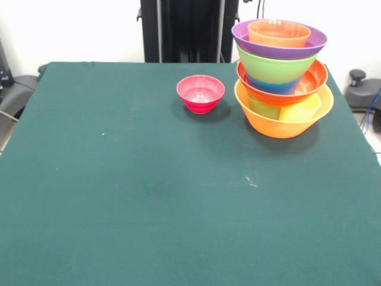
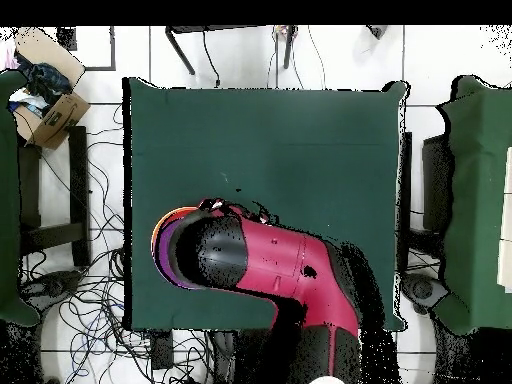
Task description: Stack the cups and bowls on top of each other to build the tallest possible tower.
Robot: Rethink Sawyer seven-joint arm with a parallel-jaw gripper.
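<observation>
Surface: dark green cloth-covered table top (image 1: 119,196), bare across its whole left and near part in the front view.

Loose piece: small pink translucent plastic bowl (image 1: 200,93), upright, mouth up, standing alone on the surface just left of the stack and apart from it.

Stack: multicoloured tower of nested translucent plastic bowls and cups (image 1: 280,77) at the far right corner of the surface in the front view. Base is the big orange bowl (image 1: 283,122); green and yellow cups seem to sit inside it. Above come the wide red-orange bowl (image 1: 309,80), a blue piece, the big lime green bowl (image 1: 275,67), the purple bowl (image 1: 280,47), and the small orange bowl (image 1: 278,33) on top.

Arm: red and black arm (image 2: 270,262) shows only in the overhead view, reaching over the stack and hiding most of it; just a purple and orange rim edge (image 2: 160,240) peeks out.

Tool: hidden under the arm in the overhead view and absent from the front view, so its opening and any load cannot be told.

Risk, judged: the upper bowls look seated unevenly, tilting slightly. A downward press or sideways brush could tip them.

Risk, edge: the stack stands near the surface's corner; a nudge could send pieces off.

Risk, pick: the pink bowl is close to the stack, so an approach could clip the base.
</observation>
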